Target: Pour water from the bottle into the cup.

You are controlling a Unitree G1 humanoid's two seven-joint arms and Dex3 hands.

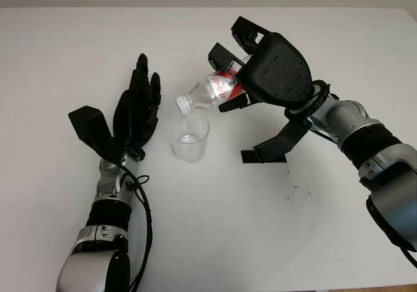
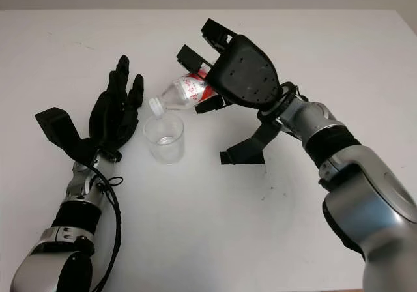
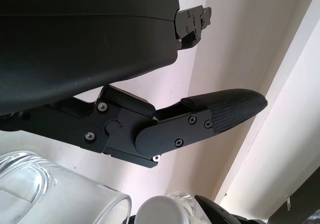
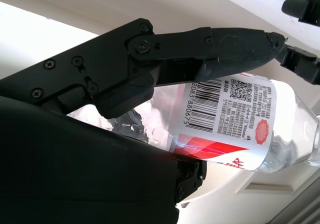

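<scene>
Clear glossy plastic bottle (image 1: 210, 91) and cup (image 1: 190, 137) on a smooth matt white table (image 1: 260, 227).

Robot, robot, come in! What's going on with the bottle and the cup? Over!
Right hand shut on bottle, tipped, capped mouth over cup. Left hand open beside cup, not touching. Cup upright on table. Nothing in the way.
</scene>
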